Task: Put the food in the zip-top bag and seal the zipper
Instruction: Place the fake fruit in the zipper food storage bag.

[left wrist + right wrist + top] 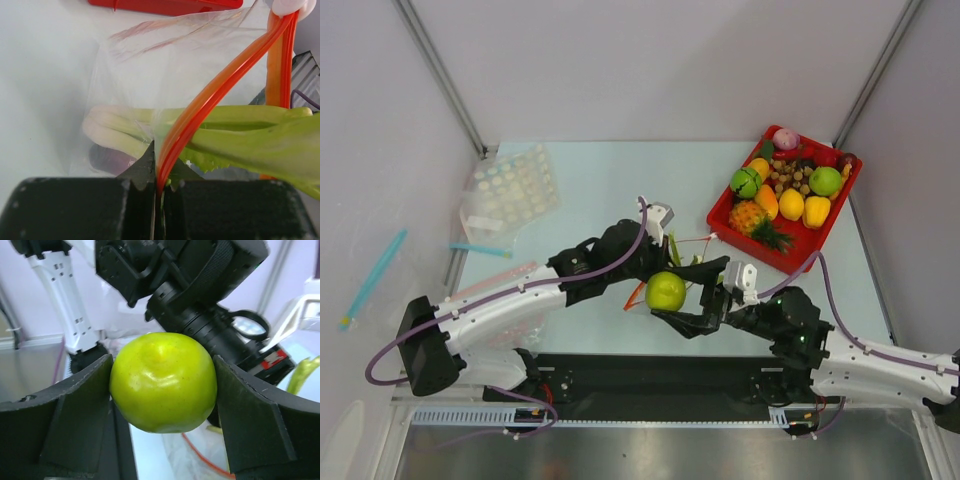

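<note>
Above the pale table [590, 180], the left gripper [159, 172] pinches the zipper [215, 90] of the bag [150, 65], with the leek [120, 127] inside beyond its jaws. The right gripper [162, 385] clasps the green apple, not yet bagged; sealing remains.

The pale table [590, 180] carries a red tray [719, 213] of toy fruit far right, a dotted clear bag [510, 190] far left, and mid-table the zip-top bag [150, 70], apparently resting partly on it.

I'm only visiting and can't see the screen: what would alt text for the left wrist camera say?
The left gripper pinches the red-orange zipper of a clear zip-top bag. A leek lies with its white stalk inside and its green leaves trailing out. A dark purple eggplant shows beside the stalk.
</note>
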Controlling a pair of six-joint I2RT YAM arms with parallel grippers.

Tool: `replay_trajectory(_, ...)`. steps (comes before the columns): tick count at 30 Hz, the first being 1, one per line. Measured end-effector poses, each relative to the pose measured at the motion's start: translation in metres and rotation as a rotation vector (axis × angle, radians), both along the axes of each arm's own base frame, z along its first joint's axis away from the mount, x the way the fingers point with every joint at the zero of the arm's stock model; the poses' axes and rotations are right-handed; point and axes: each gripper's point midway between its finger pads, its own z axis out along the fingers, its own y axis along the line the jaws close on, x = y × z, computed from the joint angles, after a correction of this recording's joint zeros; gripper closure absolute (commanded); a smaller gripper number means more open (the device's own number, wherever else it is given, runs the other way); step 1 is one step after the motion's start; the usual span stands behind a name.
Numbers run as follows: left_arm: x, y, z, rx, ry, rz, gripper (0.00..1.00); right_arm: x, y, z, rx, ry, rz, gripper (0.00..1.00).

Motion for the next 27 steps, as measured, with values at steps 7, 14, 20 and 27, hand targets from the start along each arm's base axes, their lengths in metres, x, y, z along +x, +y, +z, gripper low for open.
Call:
replay_trajectory(7, -0.004, -0.001, -0.001, -0.002, 0.014, -0.026, 0.92, 0.017, -0.006, -0.002, 0.024, -0.041, -0.123, 0.89)
replay_trajectory(14, -0.004, 0.011, 0.009, -0.009, 0.007, -0.004, 0.93, 0.033, -0.014, 0.0, 0.017, -0.084, -0.228, 0.91)
replay_trajectory(20, 0.0, 0.028, 0.032, -0.09, -0.004, 0.03, 0.94, 0.06, -0.017, -0.027, -0.115, -0.083, -0.316, 0.91)
replay_trajectory(27, 0.008, 0.038, 0.03, -0.113, 0.008, 0.073, 0.95, 0.089, -0.007, -0.06, -0.247, 0.017, -0.322, 0.91)
